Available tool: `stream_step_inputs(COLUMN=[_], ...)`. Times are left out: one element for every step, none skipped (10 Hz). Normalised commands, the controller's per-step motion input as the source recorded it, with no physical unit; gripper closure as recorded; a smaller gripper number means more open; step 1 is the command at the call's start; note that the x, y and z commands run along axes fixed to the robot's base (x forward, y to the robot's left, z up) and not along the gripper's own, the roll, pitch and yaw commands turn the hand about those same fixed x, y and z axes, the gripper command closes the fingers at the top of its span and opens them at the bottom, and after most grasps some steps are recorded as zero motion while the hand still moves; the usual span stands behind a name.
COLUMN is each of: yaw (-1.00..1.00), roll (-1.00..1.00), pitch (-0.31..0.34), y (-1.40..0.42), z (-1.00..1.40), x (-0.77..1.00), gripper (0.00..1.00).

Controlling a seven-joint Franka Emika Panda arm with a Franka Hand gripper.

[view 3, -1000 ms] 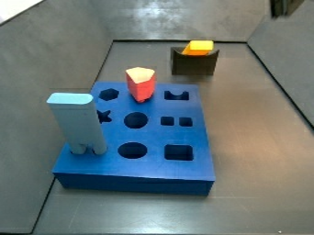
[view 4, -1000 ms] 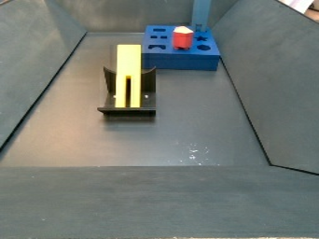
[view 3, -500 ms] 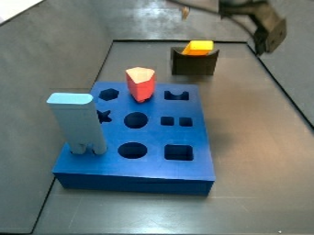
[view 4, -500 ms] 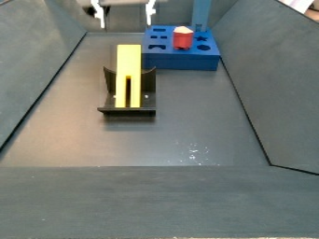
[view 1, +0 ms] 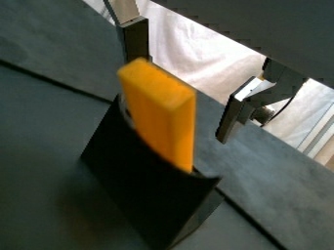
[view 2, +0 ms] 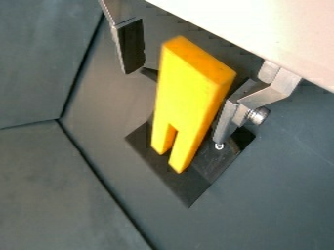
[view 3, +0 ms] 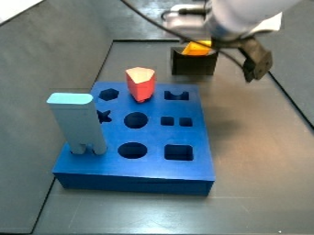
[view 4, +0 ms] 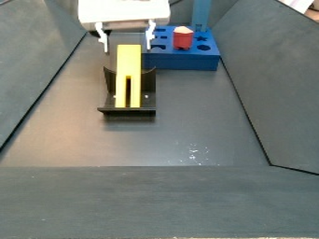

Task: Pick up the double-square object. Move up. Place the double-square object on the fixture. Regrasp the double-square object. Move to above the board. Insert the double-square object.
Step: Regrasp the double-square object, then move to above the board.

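Observation:
The double-square object [view 4: 129, 73] is a yellow-orange block. It rests in the fixture [view 4: 127, 103], notched end toward the fixture's low front. In both wrist views it rises from the dark fixture [view 2: 198, 181] between my fingers [view 2: 131, 44]. My gripper [view 4: 126, 39] is open and straddles the block's upper end [view 1: 156, 107]. One finger [view 1: 241, 103] is close beside the block and the other stands apart from it. The block also shows in a side view [view 3: 196, 46], partly behind the gripper [view 3: 211, 46]. The board [view 3: 153, 151] is a blue slab with shaped holes.
A red pentagonal peg [view 3: 140, 83] and a taller light-blue block [view 3: 76, 119] stand in the board. The board [view 4: 200, 58] lies just beyond the fixture in a side view. Sloped grey walls [view 4: 37, 84] enclose the floor.
The gripper was out of view a second ago. It has come down and now straddles the block's upper end. The block, fixture and board have not moved.

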Motion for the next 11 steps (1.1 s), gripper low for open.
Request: stream_step_inputs(yaw=[0.01, 0.00, 0.05, 0.03, -0.03, -0.10, -0.13, -0.16, -0.15, -0.12, -0.10], roll=[0.06, 0.00, -0.03, -0.03, 0.01, 0.04, 0.04, 0.06, 0.07, 0.08, 0.08], pitch=[-0.002, 0.000, -0.292, -0.279, -0.219, -0.139, -0.098, -0.010, 0.052, 0.137, 0.169], y=[0.00, 0.00, -0.25, -0.25, -0.24, -0.23, -0.23, -0.22, -0.21, -0.20, -0.20], z=[-0.26, 0.00, 1.00, 1.00, 1.00, 1.00, 1.00, 1.00, 1.00, 1.00, 1.00], x=[0.08, 0.00, 0.32, 0.32, 0.30, 0.29, 0.29, 0.28, 0.28, 0.27, 0.27], gripper=[0.00, 1.00, 1.00, 1.00, 1.00, 1.00, 1.00, 1.00, 1.00, 1.00, 1.00])
